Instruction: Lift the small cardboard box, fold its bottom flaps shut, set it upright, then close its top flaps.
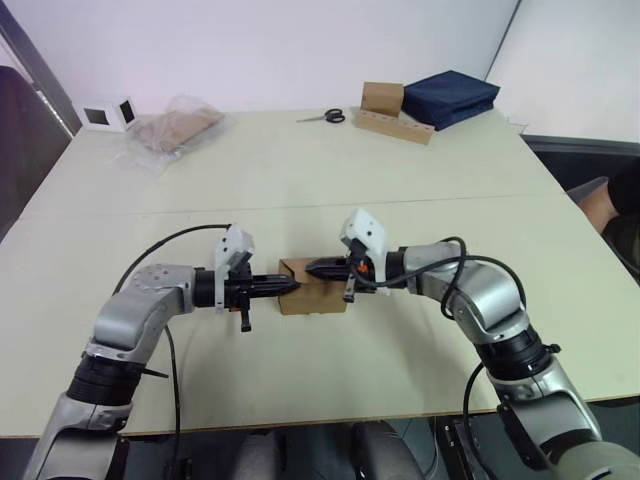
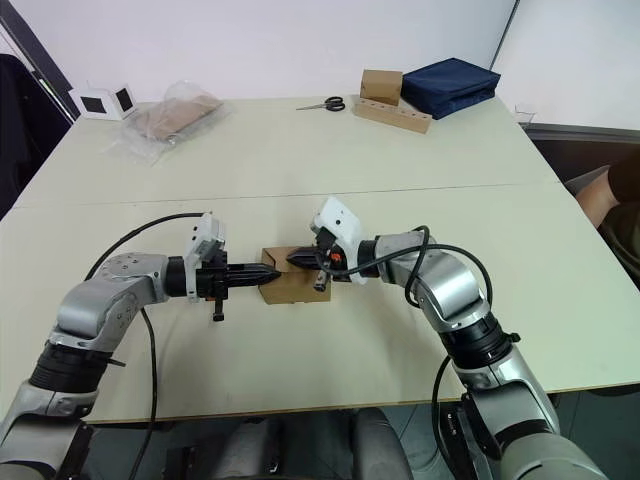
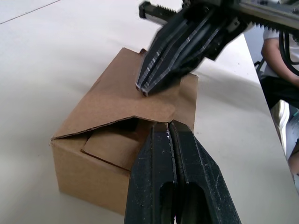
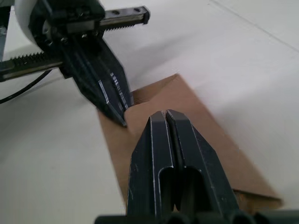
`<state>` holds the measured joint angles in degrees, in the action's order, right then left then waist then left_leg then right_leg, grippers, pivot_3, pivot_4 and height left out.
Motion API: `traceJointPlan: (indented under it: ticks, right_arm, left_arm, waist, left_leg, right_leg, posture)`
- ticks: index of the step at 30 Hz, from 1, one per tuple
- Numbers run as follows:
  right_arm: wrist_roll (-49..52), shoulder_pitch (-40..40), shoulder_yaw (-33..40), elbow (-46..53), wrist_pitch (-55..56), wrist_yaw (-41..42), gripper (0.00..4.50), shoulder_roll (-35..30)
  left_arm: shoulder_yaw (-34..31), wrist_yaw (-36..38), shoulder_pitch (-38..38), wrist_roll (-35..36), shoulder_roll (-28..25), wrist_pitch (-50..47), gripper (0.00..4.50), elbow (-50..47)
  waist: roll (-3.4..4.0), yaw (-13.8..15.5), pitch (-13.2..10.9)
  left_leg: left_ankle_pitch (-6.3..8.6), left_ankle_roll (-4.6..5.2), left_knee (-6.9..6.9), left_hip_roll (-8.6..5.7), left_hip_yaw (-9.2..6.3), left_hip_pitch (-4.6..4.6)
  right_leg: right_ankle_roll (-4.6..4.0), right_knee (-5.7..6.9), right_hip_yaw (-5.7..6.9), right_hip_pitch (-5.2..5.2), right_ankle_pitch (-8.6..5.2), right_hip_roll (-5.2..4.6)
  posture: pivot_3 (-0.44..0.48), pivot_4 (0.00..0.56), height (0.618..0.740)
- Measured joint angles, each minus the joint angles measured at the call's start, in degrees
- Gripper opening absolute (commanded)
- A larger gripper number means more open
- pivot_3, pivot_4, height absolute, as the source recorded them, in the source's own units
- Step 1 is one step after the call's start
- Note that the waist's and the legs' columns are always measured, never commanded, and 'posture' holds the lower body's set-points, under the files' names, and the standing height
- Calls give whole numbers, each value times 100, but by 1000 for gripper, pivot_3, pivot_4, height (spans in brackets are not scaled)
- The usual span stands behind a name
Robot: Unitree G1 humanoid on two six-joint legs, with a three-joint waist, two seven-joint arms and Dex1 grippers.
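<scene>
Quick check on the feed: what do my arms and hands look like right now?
Both arms are silver-grey with black joint bands and loose black cables. Each wrist carries a white camera housing. The left hand and right hand each have two tapered black fingers on a black toothed rail; the right wrist shows a small orange-red part.

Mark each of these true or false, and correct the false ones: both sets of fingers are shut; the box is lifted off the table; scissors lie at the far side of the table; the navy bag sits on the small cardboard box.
1. Both the left gripper and right gripper have shut fingers. True.
2. The small cardboard box is held in the air. False: it rests on the table.
3. Scissors lie at the table's far side. True.
4. The navy bag sits on the small cardboard box. False: it lies far off, beside another box.
</scene>
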<state>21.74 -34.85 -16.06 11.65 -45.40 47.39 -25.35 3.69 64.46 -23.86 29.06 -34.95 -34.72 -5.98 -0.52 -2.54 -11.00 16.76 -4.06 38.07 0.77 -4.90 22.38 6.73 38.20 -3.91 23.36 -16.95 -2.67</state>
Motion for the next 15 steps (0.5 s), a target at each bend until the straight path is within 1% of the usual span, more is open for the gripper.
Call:
traceJointPlan:
  ticks: [4,7,10,12,15]
  right_arm:
    - [-80,102,-34,36,91,-89,0,27]
    - [-125,165,-41,34,179,-153,0,73]
    - [-138,175,-37,34,200,-187,0,72]
    - [-139,175,-34,37,198,-208,0,78]
    - [-135,179,-35,62,184,-227,0,79]
  left_arm:
    - [-27,-1,78,69,-126,-92,12,-145]
    - [-148,105,213,241,-516,-300,12,-356]
    - [-304,144,224,332,-681,-381,12,-379]
    - [-313,138,83,371,-657,-384,12,-275]
    - [-291,50,-365,364,-407,-347,12,71]
  waist:
    - [0,0,0]
    - [0,-13,0]
    - [0,0,0]
    - [-1,24,0]
    - [-1,30,1]
  left_leg:
    - [0,0,0,1,-1,-1]
    - [0,0,-4,2,-1,-1]
    - [0,0,-3,2,-1,-1]
    - [0,0,0,1,-2,-1]
    - [0,0,2,0,-1,-1]
  right_leg:
    - [0,1,0,-1,0,2]
    - [0,0,0,1,0,3]
    - [0,0,0,-1,0,2]
    - [0,0,2,-4,0,0]
    - [0,-1,3,-7,0,1]
  posture:
    - [0,150,740]
    - [0,150,740]
    - [0,150,740]
    - [0,150,740]
    - [0,150,740]
